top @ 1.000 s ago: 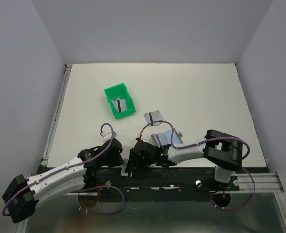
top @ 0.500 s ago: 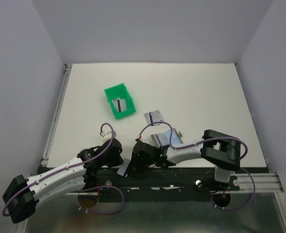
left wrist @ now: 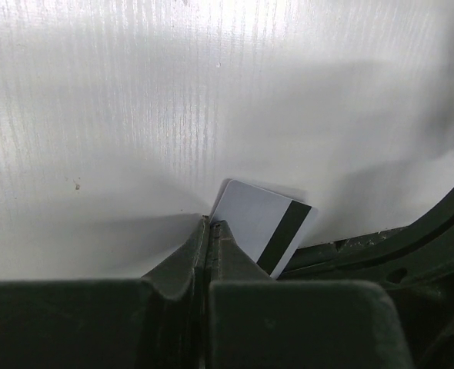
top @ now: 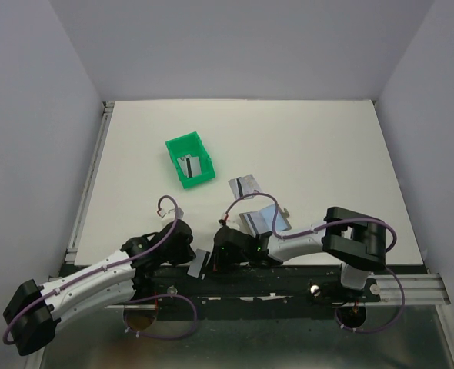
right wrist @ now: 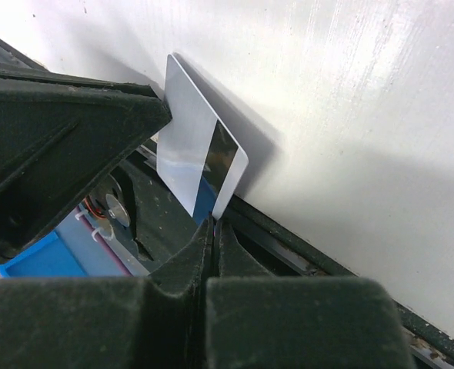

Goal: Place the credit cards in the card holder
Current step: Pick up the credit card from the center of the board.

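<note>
Both arms stretch low and meet at the counter's [top: 312, 146] 6 o'clock edge. Left gripper [left wrist: 208, 224] and right gripper [right wrist: 214, 223] both pinch one credit card [left wrist: 262, 223].

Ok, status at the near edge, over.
Left gripper shut on a credit card. Right gripper shut on the same card. Card holder on the table beyond, purple cable looping over it.
</note>
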`<state>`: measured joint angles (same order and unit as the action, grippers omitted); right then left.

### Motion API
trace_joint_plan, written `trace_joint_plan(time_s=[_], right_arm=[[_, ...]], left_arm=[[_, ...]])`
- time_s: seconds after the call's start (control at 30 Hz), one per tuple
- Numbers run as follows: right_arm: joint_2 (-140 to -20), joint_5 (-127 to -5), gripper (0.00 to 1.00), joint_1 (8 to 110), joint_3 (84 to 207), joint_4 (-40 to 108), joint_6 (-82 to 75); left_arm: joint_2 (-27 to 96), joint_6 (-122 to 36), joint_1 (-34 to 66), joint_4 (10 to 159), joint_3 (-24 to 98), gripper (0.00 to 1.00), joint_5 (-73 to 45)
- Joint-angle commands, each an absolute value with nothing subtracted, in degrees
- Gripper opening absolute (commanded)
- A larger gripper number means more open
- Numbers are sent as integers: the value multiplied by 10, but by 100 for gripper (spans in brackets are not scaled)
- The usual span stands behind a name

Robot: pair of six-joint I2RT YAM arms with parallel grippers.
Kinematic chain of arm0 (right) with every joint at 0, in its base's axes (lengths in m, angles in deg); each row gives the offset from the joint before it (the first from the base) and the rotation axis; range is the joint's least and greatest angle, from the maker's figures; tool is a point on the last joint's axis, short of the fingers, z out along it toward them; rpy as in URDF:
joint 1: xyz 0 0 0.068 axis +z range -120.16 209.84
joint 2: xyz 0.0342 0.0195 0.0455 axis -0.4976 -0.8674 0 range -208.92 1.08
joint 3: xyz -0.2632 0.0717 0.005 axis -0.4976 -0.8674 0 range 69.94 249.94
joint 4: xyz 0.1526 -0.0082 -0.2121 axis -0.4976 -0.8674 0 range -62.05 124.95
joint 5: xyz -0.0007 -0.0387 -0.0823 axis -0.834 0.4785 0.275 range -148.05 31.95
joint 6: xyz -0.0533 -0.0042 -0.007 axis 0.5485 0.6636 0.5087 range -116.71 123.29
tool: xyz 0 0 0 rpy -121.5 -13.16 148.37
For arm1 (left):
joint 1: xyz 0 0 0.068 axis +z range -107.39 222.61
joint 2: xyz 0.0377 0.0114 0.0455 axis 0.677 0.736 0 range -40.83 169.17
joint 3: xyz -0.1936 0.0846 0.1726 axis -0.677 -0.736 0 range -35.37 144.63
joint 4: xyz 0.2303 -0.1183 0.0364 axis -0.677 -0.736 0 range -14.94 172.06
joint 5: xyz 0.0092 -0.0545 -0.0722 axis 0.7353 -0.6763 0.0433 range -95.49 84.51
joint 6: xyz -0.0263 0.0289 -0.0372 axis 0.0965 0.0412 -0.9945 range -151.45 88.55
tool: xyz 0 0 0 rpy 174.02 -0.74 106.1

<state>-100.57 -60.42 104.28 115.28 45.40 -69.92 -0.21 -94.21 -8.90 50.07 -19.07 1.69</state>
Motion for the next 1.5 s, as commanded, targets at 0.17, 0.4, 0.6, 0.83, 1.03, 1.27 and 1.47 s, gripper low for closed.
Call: trace_joint_plan(time_s=[0.17,0.4,0.6,0.83,1.03,1.27,1.47], right_arm=[[-964,-504,1,1041,1126,488,-705],[-970,-505,6,1042,1124,545,-677],[-988,-510,14,1041,1130,580,-668],[-995,-499,22,1041,1136,574,-671],[-998,-480,25,1042,1148,560,-675],[-1014,-482,24,1038,1177,549,-665],[-995,-481,6,1036,1170,544,-650]], left_arm=[[-15,-959,-95,474,-213,5,-8],[-15,-961,-95,483,-219,3,-18],[-18,-965,-96,488,-224,2,-22],[-20,-966,-96,491,-226,2,-23],[-21,-968,-96,492,-227,1,-24],[-21,-968,-96,493,-228,1,-24],[-38,-970,-96,471,-217,2,-8]])
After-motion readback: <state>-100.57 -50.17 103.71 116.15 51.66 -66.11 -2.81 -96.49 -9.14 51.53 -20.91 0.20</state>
